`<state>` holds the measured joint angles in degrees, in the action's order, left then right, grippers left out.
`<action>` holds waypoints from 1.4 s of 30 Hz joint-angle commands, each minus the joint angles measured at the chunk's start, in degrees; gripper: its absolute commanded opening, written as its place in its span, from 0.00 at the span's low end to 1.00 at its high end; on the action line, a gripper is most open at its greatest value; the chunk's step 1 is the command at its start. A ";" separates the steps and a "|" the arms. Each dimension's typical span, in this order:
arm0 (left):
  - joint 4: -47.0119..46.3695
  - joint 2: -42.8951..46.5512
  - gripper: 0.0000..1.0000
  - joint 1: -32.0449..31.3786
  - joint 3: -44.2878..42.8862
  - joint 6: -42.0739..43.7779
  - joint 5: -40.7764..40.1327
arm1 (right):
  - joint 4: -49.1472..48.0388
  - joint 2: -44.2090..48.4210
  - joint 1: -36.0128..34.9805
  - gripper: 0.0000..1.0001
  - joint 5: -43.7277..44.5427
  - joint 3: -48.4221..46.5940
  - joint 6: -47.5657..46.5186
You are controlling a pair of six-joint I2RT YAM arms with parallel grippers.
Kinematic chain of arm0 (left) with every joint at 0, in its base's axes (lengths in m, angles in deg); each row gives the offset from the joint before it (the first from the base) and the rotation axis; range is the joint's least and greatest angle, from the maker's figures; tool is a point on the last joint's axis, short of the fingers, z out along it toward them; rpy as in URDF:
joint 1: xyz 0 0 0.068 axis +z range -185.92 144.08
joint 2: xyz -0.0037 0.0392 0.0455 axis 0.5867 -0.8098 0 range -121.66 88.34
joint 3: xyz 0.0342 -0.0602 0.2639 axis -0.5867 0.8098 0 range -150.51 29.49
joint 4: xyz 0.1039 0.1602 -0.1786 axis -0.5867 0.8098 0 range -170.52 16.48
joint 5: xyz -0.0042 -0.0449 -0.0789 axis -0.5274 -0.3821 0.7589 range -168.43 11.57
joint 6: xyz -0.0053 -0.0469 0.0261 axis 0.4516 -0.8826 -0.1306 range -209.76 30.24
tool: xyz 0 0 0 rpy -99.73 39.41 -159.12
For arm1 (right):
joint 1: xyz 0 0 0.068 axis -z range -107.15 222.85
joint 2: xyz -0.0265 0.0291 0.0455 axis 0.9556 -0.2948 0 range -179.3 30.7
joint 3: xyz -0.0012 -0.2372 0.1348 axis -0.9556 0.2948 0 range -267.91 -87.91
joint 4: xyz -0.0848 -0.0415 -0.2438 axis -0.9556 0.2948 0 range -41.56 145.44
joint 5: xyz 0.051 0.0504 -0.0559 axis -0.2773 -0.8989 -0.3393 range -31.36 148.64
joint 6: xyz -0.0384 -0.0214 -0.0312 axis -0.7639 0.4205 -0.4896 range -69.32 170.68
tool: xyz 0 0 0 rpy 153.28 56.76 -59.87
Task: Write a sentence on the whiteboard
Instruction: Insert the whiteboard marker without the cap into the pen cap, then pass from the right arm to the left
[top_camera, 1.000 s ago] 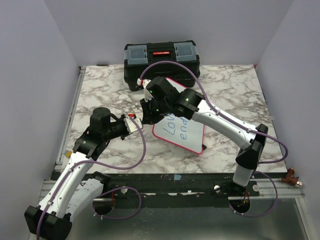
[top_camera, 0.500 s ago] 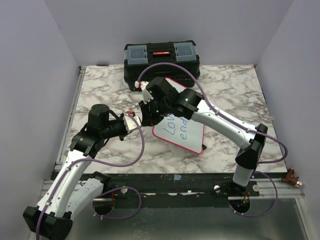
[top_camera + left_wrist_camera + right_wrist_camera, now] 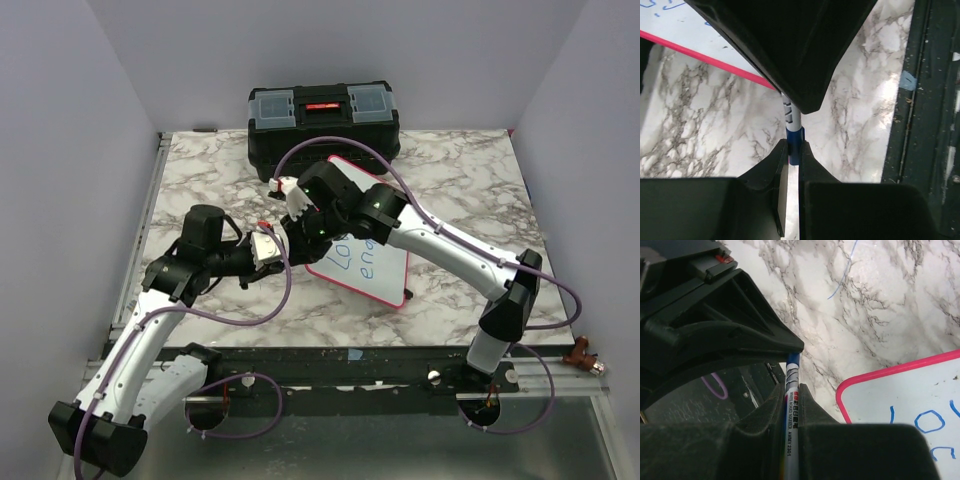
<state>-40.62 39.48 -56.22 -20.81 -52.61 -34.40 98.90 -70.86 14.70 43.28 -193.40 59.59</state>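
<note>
whiteboard (image 3: 388, 287): glossy white, pink-red frame, lay mid marble table (image 3: 200, 190), partly under right arm | sentence (image 3: 367, 272): blue slanted letters, partly hidden | left gripper (image 3: 793, 146) + right gripper (image 3: 790, 390): both clamped on marker (image 3: 790, 417)

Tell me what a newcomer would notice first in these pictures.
The left gripper and right gripper meet nose to nose over the middle of the marble table, both shut on one marker. Just right of them lies the pink-framed whiteboard, with blue writing already on it. A black toolbox stands at the far edge.
</note>
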 commanded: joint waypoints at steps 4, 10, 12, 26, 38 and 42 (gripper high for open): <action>-13.13 0.52 0.00 -1.83 -9.75 1.62 30.28 | -14.46 1.01 -1.11 0.01 -9.17 11.24 -6.11; -13.69 -1.88 0.00 -1.67 -12.18 1.05 34.94 | -15.73 1.59 -1.09 0.01 -14.31 15.04 -8.29; -14.47 -2.21 0.00 -1.66 -12.35 0.31 34.73 | -15.74 1.11 -1.21 0.01 -14.68 15.48 -8.29; -9.24 1.18 0.49 -1.48 -10.39 1.83 22.05 | -19.17 3.72 -1.03 0.01 -4.16 16.29 -5.57; -5.74 8.57 0.69 -0.80 -8.21 -2.45 10.25 | -20.25 7.50 -0.06 0.01 4.24 17.30 -4.81; -3.59 9.74 0.69 -0.65 -7.79 -3.61 7.75 | -21.43 10.41 0.98 0.01 4.74 19.01 -4.35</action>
<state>-44.49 47.94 -56.55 -27.70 -54.21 -25.42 80.19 -63.71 14.75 44.31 -176.09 54.32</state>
